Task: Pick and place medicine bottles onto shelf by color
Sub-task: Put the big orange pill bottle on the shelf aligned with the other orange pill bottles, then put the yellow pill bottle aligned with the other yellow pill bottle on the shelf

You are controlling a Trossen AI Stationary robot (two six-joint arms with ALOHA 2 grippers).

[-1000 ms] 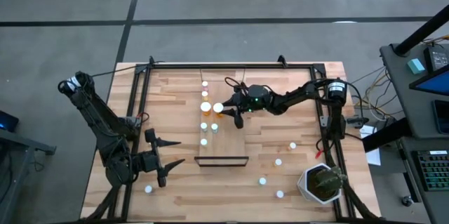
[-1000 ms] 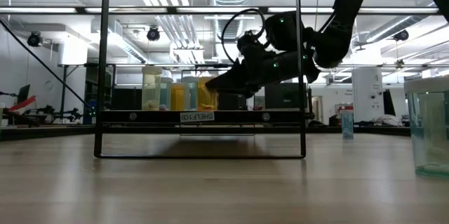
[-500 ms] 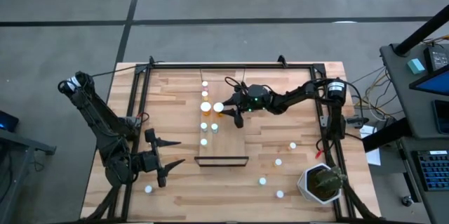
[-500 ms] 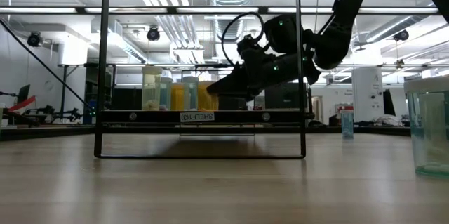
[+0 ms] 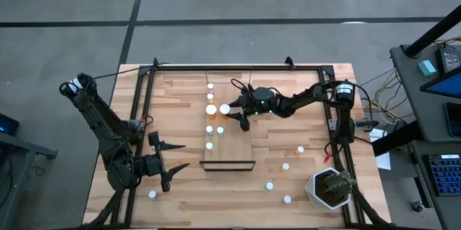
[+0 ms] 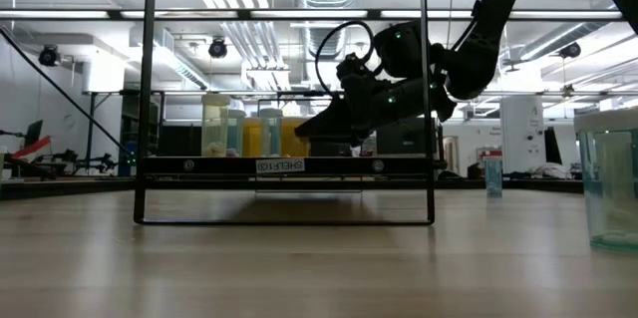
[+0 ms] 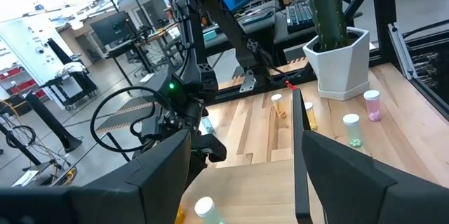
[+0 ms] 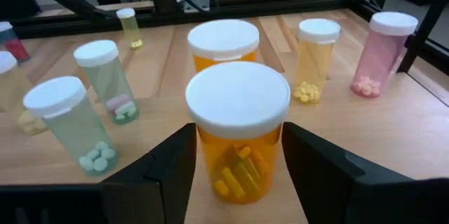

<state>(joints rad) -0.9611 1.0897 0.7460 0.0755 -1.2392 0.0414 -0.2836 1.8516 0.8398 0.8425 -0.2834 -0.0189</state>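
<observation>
The shelf (image 5: 234, 147) is a light-wood plank in the middle of the table, and several medicine bottles stand on its left half. My right gripper (image 5: 232, 113) reaches level from the table's right side. It is open, with a finger (image 8: 167, 164) on either side of a white-capped orange bottle (image 8: 237, 150) that stands upright on the shelf. A second orange bottle (image 8: 223, 45) stands just to the left of that one. Greenish bottles (image 8: 66, 129), a yellow one (image 8: 316, 59) and a pink one (image 8: 379, 52) stand around them. My left gripper (image 5: 180, 156) waits open at the table's near left.
Loose white-capped bottles (image 5: 285, 166) lie scattered on the table's near right, and one more bottle (image 5: 152, 194) is at the near left. A potted cactus (image 5: 330, 189) stands at the near right corner. A dark metal frame (image 5: 238, 65) borders the table.
</observation>
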